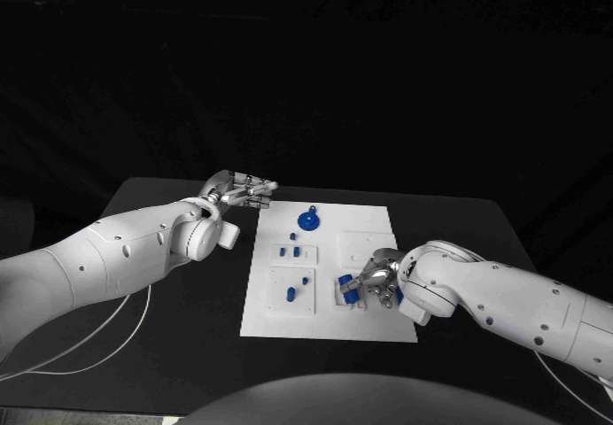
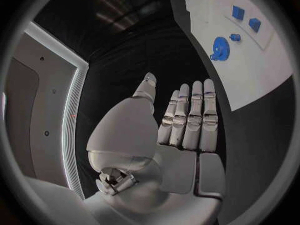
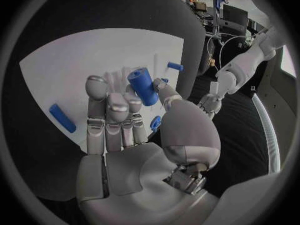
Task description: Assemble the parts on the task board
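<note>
right hand fingers pinching blue cylinder part (over task board); left hand fingers straight, side by side, holding nothing.

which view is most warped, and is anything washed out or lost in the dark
Both wrist views are fisheye circles: the task board edge bows in the left wrist view. Right wrist view: the right hand holds a blue cylinder, sharp. Head view: surroundings are black, and the board looks bright but readable.

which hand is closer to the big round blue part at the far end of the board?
Left. The left hand hovers just off the board's far-left corner beside the round blue part; the right hand works at the near end, holding a blue cylinder.
</note>
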`<action>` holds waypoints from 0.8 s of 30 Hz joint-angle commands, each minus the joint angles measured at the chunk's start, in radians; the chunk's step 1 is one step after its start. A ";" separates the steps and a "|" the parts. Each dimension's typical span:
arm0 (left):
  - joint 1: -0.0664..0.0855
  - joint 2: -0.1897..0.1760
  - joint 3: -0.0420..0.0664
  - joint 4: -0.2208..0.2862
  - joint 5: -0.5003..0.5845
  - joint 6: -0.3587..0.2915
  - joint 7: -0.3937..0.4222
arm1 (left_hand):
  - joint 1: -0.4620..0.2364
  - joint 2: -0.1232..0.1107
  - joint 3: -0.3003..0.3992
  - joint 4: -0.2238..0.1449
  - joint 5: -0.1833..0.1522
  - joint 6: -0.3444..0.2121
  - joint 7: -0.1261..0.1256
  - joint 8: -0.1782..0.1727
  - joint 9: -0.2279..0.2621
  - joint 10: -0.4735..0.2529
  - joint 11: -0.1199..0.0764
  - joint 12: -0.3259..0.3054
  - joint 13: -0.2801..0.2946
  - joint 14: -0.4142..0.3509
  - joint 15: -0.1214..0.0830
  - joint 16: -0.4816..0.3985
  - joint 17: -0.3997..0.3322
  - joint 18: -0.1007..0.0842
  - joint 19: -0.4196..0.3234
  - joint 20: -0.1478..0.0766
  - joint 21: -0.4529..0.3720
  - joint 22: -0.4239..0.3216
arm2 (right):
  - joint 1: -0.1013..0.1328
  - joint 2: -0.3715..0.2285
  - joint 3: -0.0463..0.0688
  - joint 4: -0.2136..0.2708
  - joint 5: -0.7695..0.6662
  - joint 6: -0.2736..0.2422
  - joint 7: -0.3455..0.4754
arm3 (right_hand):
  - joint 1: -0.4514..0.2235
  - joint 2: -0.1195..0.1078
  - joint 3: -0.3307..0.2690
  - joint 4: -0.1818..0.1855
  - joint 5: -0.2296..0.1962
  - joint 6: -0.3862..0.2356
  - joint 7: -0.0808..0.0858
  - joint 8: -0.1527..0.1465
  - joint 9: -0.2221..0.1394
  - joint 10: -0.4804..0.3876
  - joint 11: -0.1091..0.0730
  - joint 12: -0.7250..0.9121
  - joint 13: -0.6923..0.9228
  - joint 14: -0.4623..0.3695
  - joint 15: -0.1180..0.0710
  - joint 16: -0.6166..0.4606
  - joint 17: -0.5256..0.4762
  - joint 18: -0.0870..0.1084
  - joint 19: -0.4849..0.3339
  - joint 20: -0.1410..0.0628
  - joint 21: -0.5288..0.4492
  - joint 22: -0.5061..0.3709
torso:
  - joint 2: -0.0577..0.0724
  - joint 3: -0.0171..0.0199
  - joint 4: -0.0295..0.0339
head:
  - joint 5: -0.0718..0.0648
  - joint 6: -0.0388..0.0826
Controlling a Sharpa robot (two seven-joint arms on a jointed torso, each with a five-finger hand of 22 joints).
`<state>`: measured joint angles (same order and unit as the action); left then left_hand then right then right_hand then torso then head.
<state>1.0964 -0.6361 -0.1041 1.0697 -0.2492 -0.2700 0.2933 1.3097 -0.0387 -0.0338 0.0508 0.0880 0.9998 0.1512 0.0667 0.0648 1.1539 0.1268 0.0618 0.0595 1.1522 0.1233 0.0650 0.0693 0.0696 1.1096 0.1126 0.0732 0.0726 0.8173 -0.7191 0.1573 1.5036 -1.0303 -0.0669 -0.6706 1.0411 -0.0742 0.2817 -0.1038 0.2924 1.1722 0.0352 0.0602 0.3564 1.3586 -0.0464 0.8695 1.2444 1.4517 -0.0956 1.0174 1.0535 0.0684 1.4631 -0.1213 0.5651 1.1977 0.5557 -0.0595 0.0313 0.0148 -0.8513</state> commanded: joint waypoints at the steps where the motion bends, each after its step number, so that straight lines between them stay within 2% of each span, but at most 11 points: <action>1: 0.000 0.002 0.001 0.002 0.006 0.017 0.000 | -0.011 -0.003 0.001 0.008 -0.003 -0.005 0.000 -0.002 0.001 -0.006 0.001 -0.002 0.002 -0.003 0.001 -0.004 0.000 0.010 -0.009 0.000 -0.003 0.000 | 0.000 0.004 -0.001 -0.003 -0.017 0.027 -0.005 | 0.016 0.023 0.021 -0.027 -0.002 0.010 -0.001 0.003 0.001 0.003 -0.003 -0.005 -0.001 0.001 -0.006 -0.004 0.001 0.000 0.047 -0.003 -0.007 0.001 | 0.000 0.0001 0.0001 | 0.002 -0.001; 13: 0.000 0.002 0.001 0.001 0.006 0.021 -0.005 | -0.013 -0.003 0.002 0.013 -0.003 -0.005 0.000 -0.002 0.001 -0.008 0.002 -0.002 0.002 -0.003 0.001 -0.004 0.001 0.010 -0.010 0.000 -0.003 0.000 | 0.001 0.014 -0.003 -0.013 -0.016 0.039 -0.008 | 0.012 0.015 0.014 -0.005 0.001 0.014 -0.002 0.003 -0.003 0.003 -0.003 -0.009 -0.005 0.001 -0.006 -0.007 0.001 0.000 0.047 -0.003 -0.011 0.002 | 0.000 0.0001 0.0004 | 0.003 -0.004; 19: 0.000 0.002 0.001 0.001 0.006 0.022 -0.007 | -0.013 -0.003 0.002 0.013 -0.003 -0.005 0.000 -0.002 0.001 -0.008 0.002 -0.002 0.002 -0.003 0.001 -0.004 0.001 0.010 -0.010 0.000 -0.003 0.000 | 0.001 0.015 -0.004 -0.018 -0.016 0.043 -0.010 | 0.004 0.012 0.009 0.008 -0.013 0.013 -0.002 0.003 -0.005 0.000 -0.002 -0.016 -0.010 0.001 -0.006 -0.008 0.002 0.000 0.046 -0.003 -0.013 0.002 | 0.001 -0.0001 0.0006 | 0.003 -0.005; 21: 0.000 0.002 0.001 0.001 0.006 0.023 -0.007 | -0.013 -0.003 0.002 0.013 -0.003 -0.005 0.000 -0.002 0.001 -0.008 0.002 -0.002 0.002 -0.003 0.001 -0.004 0.001 0.010 -0.010 0.000 -0.003 0.000 | 0.001 0.017 -0.004 -0.020 -0.016 0.040 -0.011 | 0.000 0.006 0.005 0.021 -0.040 0.012 -0.001 0.003 -0.006 0.000 -0.002 -0.017 -0.011 0.001 -0.006 -0.009 0.002 0.001 0.046 -0.003 -0.014 0.002 | 0.001 0.0002 0.0007 | 0.003 -0.004; 23: 0.000 0.002 0.001 0.001 0.006 0.023 -0.008 | -0.013 -0.003 0.002 0.013 -0.003 -0.005 0.000 -0.002 0.001 -0.008 0.002 -0.002 0.002 -0.003 0.001 -0.004 0.001 0.010 -0.010 0.000 -0.003 0.000 | 0.001 0.019 -0.004 -0.022 -0.016 0.036 -0.010 | -0.009 -0.004 0.001 0.049 -0.106 0.013 0.000 0.003 -0.006 0.001 0.000 -0.017 -0.012 0.001 -0.005 -0.010 0.003 0.002 0.046 -0.002 -0.016 0.002 | 0.001 0.0003 0.0005 | 0.003 -0.004; 24: 0.000 0.002 0.001 0.001 0.006 0.023 -0.008 | -0.013 -0.003 0.002 0.013 -0.003 -0.005 0.000 -0.002 0.001 -0.008 0.002 -0.002 0.002 -0.003 0.001 -0.004 0.001 0.010 -0.010 0.000 -0.003 0.000 | 0.001 0.020 -0.004 -0.024 -0.016 0.034 -0.010 | -0.016 -0.011 0.004 0.076 -0.131 0.012 0.001 0.003 -0.006 0.000 0.000 -0.018 -0.013 0.001 -0.004 -0.011 0.002 0.003 0.047 -0.002 -0.017 0.002 | 0.001 0.0000 0.0006 | 0.003 -0.004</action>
<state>1.0964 -0.6361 -0.1041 1.0695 -0.2492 -0.2616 0.2829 1.3057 -0.0428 -0.0310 0.0589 0.0880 1.0002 0.1516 0.0667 0.0648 1.1540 0.1268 0.0618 0.0596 1.1522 0.1233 0.0650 0.0694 0.0696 1.1096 0.1126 0.0731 0.0727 0.8194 -0.7011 0.1542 1.4814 -1.0366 -0.0467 -0.6762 1.0471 -0.0688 0.2875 -0.0367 0.1729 1.1780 0.0366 0.0618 0.3502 1.3603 -0.0446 0.8550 1.2329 1.4554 -0.0959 1.0125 1.0547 0.0684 1.4630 -0.1213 0.5524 1.1986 0.5561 -0.0593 0.0318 0.0178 -0.8559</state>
